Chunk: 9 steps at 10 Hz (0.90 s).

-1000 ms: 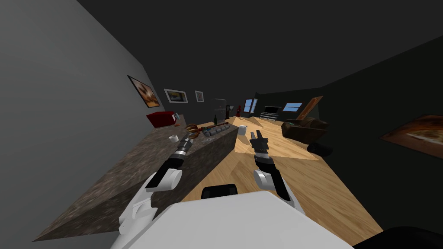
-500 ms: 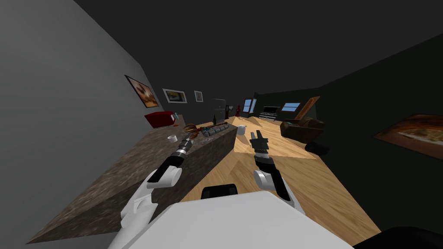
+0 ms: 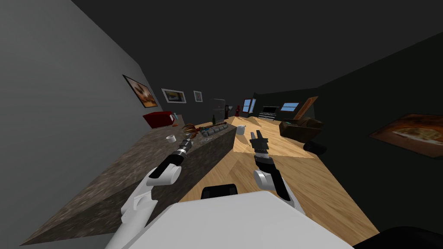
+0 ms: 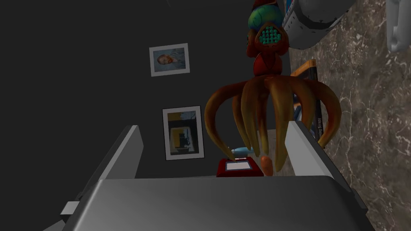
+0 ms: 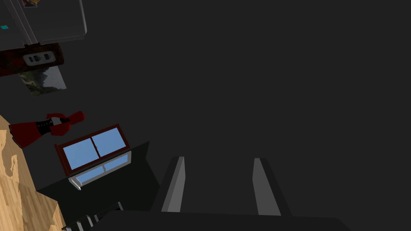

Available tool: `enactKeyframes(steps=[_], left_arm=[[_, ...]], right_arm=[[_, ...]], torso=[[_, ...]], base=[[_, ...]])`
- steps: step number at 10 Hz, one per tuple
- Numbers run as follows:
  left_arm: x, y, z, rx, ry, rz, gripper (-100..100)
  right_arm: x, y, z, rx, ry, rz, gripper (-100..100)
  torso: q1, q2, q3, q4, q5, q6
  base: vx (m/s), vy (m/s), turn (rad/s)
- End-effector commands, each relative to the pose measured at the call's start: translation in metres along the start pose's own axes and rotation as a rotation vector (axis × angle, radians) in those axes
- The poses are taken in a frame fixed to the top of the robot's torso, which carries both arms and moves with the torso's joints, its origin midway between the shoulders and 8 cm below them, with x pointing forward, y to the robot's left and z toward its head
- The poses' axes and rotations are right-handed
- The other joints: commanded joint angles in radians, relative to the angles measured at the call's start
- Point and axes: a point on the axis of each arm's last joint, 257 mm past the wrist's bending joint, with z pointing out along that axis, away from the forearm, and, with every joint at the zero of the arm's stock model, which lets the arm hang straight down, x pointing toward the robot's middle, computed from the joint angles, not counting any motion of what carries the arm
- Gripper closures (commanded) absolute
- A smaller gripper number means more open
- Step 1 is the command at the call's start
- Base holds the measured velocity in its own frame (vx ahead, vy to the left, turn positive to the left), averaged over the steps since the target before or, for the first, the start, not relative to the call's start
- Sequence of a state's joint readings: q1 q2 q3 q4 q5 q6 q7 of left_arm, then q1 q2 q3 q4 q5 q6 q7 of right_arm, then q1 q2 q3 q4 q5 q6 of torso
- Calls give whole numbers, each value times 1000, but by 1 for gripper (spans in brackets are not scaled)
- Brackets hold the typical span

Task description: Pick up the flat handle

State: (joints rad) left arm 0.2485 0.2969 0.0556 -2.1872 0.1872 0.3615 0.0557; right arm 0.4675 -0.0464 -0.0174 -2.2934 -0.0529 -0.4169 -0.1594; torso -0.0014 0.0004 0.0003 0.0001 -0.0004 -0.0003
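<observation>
Handle (image 4: 273, 100): brown, curved prongs, on counter (image 4: 373, 120), just ahead of my left gripper (image 4: 216, 152), between its fingertips. Fingers spread wide, holding nothing. Right gripper (image 5: 220, 184) likewise parted, empty.

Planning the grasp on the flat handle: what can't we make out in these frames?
- Left wrist view: handle points away beyond the brown prongs and is cut off by the edge; flatness unclear.
- Left wrist view: book mostly hidden behind the prongs.
- Head view: left tool too small to judge contact with the prongs.
</observation>
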Motion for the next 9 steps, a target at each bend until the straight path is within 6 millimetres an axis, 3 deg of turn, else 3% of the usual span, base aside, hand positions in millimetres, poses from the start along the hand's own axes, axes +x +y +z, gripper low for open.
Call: enactKeyframes(steps=[1,9], left_arm=[[-3,8,5,-40,-1,3,-100],[-14,47,7,-217,-13,5,-100]], right_arm=[[0,0,0,0,0,0,0],[0,0,0,0,0,0,0]], torso=[[0,0,0,0,0,0],[-1,-1,0,0,0,0]], base=[[0,-37,-34],[2,-32,-16]])
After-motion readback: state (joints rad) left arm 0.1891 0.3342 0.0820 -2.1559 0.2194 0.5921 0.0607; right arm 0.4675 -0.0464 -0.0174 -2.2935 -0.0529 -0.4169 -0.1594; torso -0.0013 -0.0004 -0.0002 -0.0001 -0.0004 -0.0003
